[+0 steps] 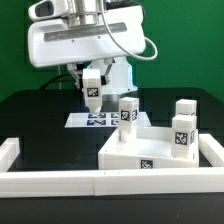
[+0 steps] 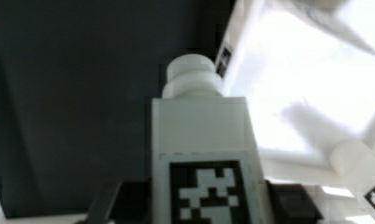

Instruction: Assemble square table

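The hand (image 1: pixel 92 76) grips a leg block (image 1: pixel 92 88) in mid-air at ten o'clock of the white slab (image 1: pixel 140 148) on the tabletop (image 1: pixel 40 115). A tilted approach could jam its threaded tip or topple the three standing legs (image 1: pixel 128 112).

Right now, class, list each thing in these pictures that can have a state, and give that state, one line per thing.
gripper: shut on the held leg, lifted above the table.
held leg: upright in the gripper, clear of the surface, not yet attached.
square tabletop: lying flat against the border rails.
three other legs: standing upright on the tabletop.
marker board: flat on the table.
border rails: in place along the edge.
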`<act>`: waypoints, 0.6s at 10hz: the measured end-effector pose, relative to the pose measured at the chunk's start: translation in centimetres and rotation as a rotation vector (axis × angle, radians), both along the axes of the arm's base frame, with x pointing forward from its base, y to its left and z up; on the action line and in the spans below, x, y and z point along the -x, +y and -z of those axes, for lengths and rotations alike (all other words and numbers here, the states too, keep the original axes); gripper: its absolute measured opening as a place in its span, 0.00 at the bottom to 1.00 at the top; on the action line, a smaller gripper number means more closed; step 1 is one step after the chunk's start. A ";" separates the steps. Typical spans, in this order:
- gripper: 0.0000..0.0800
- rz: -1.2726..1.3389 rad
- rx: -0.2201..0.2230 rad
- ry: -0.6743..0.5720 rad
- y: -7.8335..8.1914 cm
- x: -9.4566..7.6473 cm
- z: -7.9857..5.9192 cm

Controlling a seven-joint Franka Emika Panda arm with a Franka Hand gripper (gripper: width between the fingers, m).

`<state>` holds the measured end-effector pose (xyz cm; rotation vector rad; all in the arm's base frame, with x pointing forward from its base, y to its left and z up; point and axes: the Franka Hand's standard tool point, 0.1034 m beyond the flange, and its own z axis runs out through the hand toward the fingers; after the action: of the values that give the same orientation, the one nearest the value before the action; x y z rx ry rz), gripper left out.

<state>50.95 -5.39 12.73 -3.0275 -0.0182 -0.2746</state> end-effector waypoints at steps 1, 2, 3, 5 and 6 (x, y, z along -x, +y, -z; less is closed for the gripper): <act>0.36 -0.028 0.026 -0.032 -0.3 -0.3 -0.2; 0.36 -0.020 0.025 -0.028 -0.3 -0.2 -0.1; 0.36 -0.021 0.030 -0.035 -0.4 -0.2 -0.1; 0.36 -0.024 0.074 -0.088 -1.2 -0.1 0.0; 0.36 -0.013 0.060 -0.084 -0.4 -0.5 -0.1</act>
<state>51.41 -5.82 12.83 -3.0719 -0.0532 -0.4073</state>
